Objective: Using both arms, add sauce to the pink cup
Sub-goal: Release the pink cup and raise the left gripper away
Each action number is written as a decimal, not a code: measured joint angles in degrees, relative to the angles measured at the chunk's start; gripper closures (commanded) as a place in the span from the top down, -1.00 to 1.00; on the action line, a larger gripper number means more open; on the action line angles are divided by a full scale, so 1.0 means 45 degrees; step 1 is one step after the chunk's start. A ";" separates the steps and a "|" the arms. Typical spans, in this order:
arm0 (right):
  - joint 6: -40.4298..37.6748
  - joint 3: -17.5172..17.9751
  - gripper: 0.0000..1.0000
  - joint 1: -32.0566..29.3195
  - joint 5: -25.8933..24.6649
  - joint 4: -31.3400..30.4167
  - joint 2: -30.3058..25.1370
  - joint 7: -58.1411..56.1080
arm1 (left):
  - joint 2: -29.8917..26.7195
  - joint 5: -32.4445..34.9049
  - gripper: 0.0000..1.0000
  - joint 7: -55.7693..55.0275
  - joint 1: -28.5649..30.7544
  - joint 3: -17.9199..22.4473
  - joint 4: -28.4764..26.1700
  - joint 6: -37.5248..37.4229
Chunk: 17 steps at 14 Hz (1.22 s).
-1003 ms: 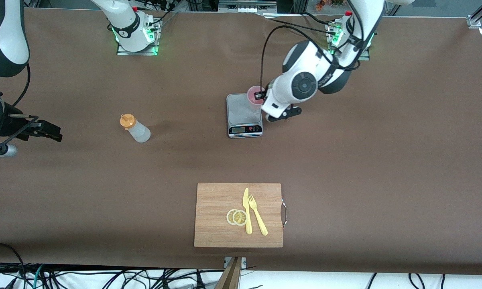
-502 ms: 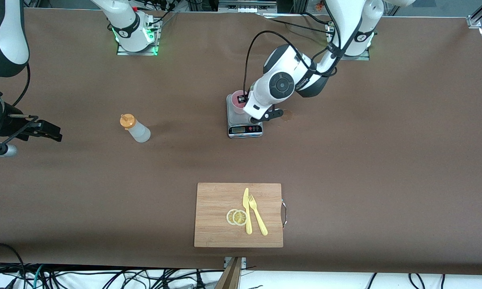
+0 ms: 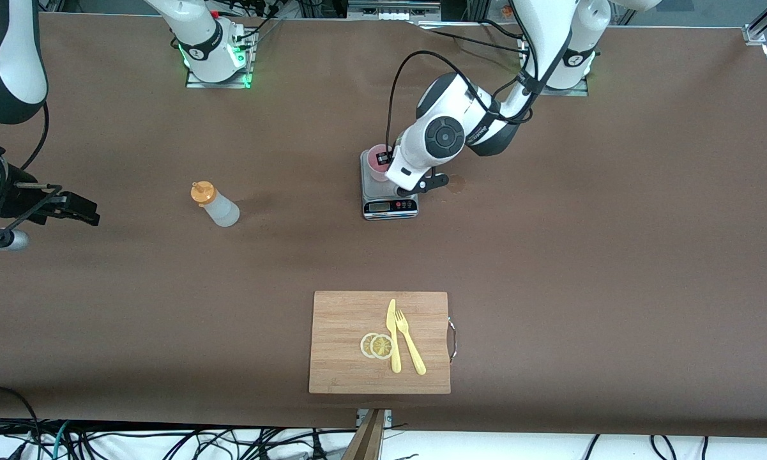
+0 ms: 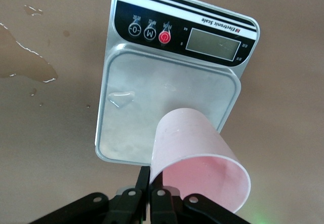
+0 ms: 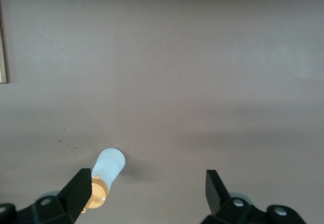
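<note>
The pink cup [image 3: 377, 163] hangs upright over the grey scale [image 3: 389, 188], above the plate's end away from the display. My left gripper [image 3: 387, 166] is shut on the cup's rim, one finger inside and one outside. In the left wrist view the cup [image 4: 197, 155] partly covers the scale's plate [image 4: 152, 97], and I cannot tell if it touches it. The sauce bottle [image 3: 216, 204] with its orange cap stands toward the right arm's end of the table. My right gripper [image 3: 80, 209] waits open beside it, clear of it. The right wrist view shows the bottle [image 5: 107, 173] close to one finger [image 5: 81, 183].
A wet stain [image 3: 458, 184] marks the table beside the scale, toward the left arm's end. A wooden cutting board [image 3: 351, 345] near the front camera carries a yellow knife [image 3: 393, 338], a fork [image 3: 410, 348] and lemon slices [image 3: 377, 345].
My left arm has carried the pink cup from the scale's edge to over its plate, then nearly stopped. The right arm and the bottle have not moved.
</note>
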 measured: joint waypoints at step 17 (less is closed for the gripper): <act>-0.0668 0.0005 1.00 0.0051 -0.0134 -0.0091 0.0318 -0.0996 | -0.0245 0.0595 1.00 -0.0023 0.0015 0.0156 0.0306 -0.0713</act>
